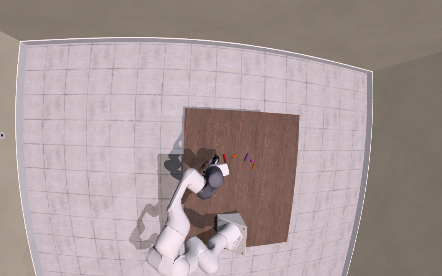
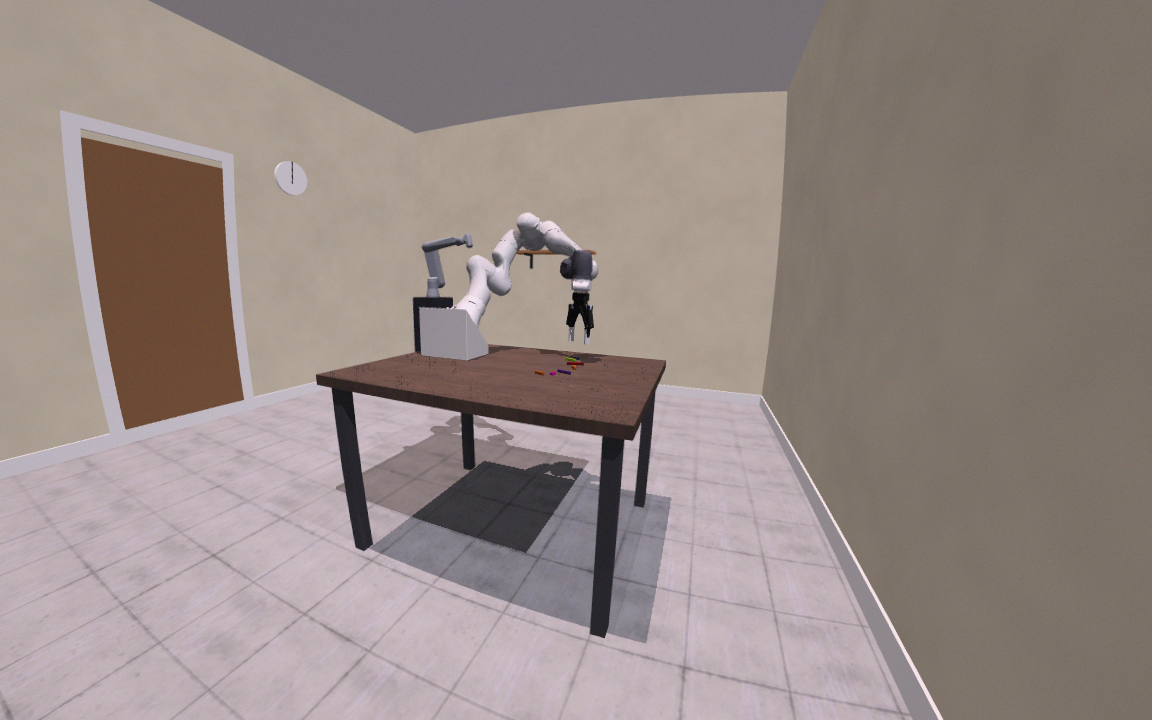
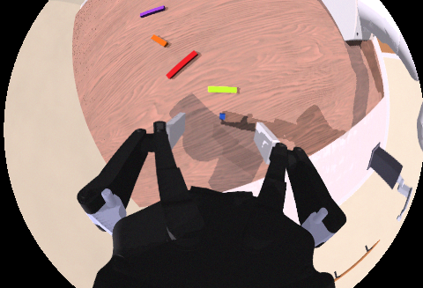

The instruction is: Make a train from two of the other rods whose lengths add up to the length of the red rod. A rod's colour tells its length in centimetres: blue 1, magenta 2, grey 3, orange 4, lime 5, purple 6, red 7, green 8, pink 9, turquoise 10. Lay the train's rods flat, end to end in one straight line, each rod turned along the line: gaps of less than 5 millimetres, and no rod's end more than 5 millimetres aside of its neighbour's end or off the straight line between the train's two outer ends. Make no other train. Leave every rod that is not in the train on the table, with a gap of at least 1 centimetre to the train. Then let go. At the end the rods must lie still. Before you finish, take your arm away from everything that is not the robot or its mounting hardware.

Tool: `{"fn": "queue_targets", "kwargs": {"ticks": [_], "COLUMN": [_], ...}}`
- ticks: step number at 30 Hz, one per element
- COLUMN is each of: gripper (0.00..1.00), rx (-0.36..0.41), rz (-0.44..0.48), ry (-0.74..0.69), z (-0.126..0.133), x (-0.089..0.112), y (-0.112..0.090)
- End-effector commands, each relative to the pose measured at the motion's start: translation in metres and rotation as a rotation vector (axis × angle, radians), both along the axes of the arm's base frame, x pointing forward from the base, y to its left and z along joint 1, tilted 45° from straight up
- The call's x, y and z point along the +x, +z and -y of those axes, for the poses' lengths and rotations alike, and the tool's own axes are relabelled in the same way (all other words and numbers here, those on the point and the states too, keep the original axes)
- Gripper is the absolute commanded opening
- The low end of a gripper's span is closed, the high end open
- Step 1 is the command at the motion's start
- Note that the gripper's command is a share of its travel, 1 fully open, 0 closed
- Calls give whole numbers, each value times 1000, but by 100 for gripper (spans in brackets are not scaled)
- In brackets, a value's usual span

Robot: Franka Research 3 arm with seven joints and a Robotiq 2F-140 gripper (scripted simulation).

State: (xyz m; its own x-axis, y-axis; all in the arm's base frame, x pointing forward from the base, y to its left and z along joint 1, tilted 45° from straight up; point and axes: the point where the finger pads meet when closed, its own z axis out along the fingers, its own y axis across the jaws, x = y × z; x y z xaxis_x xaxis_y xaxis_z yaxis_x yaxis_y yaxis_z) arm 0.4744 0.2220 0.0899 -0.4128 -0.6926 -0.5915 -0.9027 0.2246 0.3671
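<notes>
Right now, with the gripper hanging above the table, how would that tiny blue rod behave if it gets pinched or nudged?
The blue rod is the shortest piece in view, so it is probably very light and may skid or spin when nudged. It looks stiff, not bendy. The gripper, partly open and holding nothing, has fingers far bigger than the rod, so a pinch could easily miss or flick it away.
</notes>
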Motion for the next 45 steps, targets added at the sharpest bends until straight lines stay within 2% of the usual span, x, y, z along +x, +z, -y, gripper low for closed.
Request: {"fn": "queue_targets", "kwargs": {"ticks": [1,45], "gripper": [15,15], "rx": [16,20], "rz": [36,36], "ry": [34,33], "z": [0,-4], "x": [-2,-3], "y": [1,-3]}}
